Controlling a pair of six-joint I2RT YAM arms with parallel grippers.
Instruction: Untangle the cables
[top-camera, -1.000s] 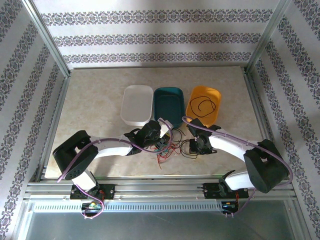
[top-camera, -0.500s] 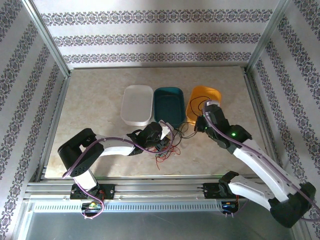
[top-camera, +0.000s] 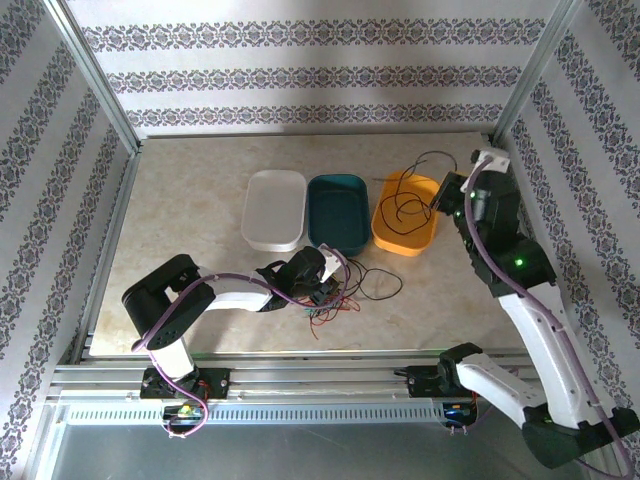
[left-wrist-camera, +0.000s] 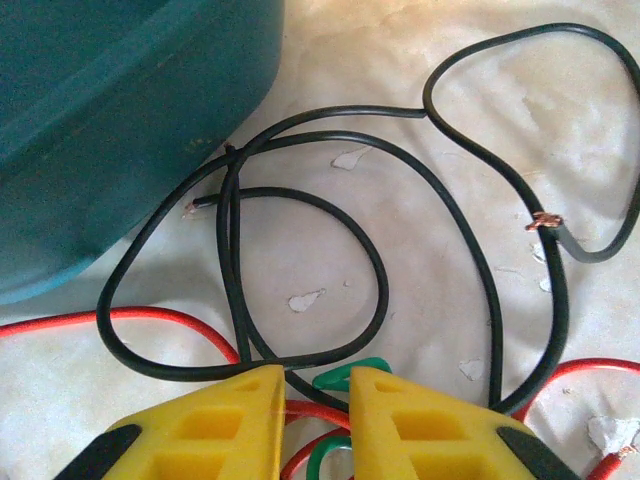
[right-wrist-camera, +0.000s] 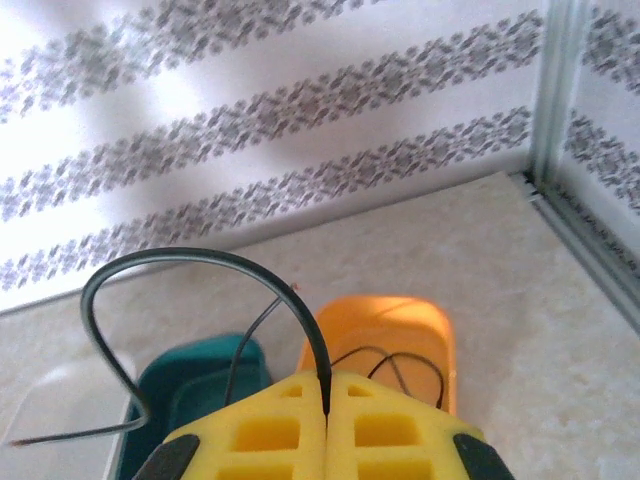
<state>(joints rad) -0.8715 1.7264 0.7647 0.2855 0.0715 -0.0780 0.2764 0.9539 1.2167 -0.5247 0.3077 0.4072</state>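
Left arm (top-camera: 230, 292): it lies low and folded over the near part of the table (top-camera: 200, 220) and reaches right to the middle, just near of the teal tray (left-wrist-camera: 100, 120).
Left gripper (left-wrist-camera: 312, 380): its yellow fingers stand a small way apart. A green cable (left-wrist-camera: 352, 370) lies in the gap. I cannot tell whether it is pinched.
Right arm (top-camera: 530, 300): it is raised and stretched far, along the right side of the table. Its wrist is above the far right corner of the orange tray (top-camera: 395, 240).
Right gripper (right-wrist-camera: 327, 388): the fingers are pressed together on one black cable (right-wrist-camera: 317, 340). This cable rises from the tips, bends over in an arch and hangs down to the left.
Tangle (top-camera: 335, 300): it rests on the table at the left gripper, near of the teal tray.
Left wrist view: it shows the crossings. Loose black cables (left-wrist-camera: 385, 290) loop over each other beside the teal tray. Red cables (left-wrist-camera: 130, 314) run under them, near the fingers.
Right wrist view: it shows the grip itself, with the orange and teal trays below.
Top view: it shows both arms together, well apart. The white tray (top-camera: 273, 210) is left of the teal one. Another black loop (top-camera: 405, 210) lies inside the orange tray.
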